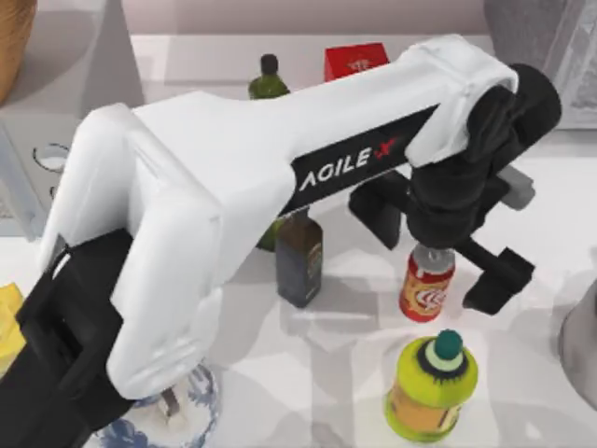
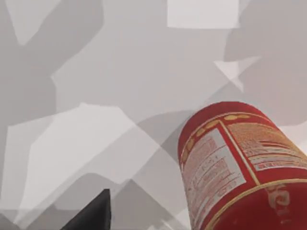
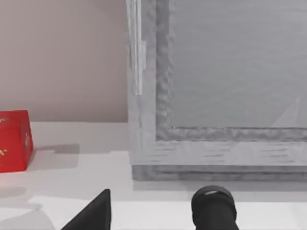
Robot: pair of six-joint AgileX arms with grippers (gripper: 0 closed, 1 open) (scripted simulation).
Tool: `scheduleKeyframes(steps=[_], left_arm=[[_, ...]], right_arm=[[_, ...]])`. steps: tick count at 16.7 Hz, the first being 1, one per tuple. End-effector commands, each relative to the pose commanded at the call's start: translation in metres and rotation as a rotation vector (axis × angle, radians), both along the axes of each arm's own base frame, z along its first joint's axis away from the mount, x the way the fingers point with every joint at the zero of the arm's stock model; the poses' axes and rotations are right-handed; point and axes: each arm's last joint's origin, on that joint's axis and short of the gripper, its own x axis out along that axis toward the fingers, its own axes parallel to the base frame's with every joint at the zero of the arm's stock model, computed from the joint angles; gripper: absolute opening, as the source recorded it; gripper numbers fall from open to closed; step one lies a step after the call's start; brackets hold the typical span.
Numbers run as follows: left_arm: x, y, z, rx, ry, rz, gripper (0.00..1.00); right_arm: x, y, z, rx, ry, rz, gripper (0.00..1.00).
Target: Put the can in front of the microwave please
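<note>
Left pincer (image 1: 454, 241) spread wide above red can (image 1: 426, 284), fingers either side, not gripping. Can upright on counter (image 1: 345, 373), between dark bottle (image 1: 299, 259) and lime-green bottle (image 1: 431, 385). Microwave (image 1: 42, 163) at far left, well apart.

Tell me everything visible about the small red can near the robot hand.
The small red drink can stands upright on the white table, right of the dark square bottle and behind the fat lime-green bottle with the teal cap. It looks like metal, with a white-and-yellow emblem; the left wrist view shows printed label text. The left hand hangs directly above it, fingers spread open on either side, not gripping.
</note>
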Motion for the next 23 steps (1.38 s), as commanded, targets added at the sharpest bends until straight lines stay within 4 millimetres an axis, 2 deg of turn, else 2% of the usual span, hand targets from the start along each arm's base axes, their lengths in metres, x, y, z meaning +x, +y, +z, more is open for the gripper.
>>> scheduleKeyframes(steps=[2, 5, 18, 23], left_arm=[[-0.0001, 0.0, -0.0072, 0.001, 0.001, 0.0, 1.0], [-0.0001, 0.0, -0.0072, 0.001, 0.001, 0.0, 1.0], [-0.0001, 0.0, -0.0072, 0.001, 0.001, 0.0, 0.02], [-0.0001, 0.0, -0.0072, 0.001, 0.001, 0.0, 0.0]], right_arm=[[0.0, 0.0, 0.0, 0.0, 0.0, 0.0, 1.0], [0.0, 0.0, 0.0, 0.0, 0.0, 0.0, 1.0], [0.0, 0.0, 0.0, 0.0, 0.0, 0.0, 1.0], [0.0, 0.0, 0.0, 0.0, 0.0, 0.0, 1.0]])
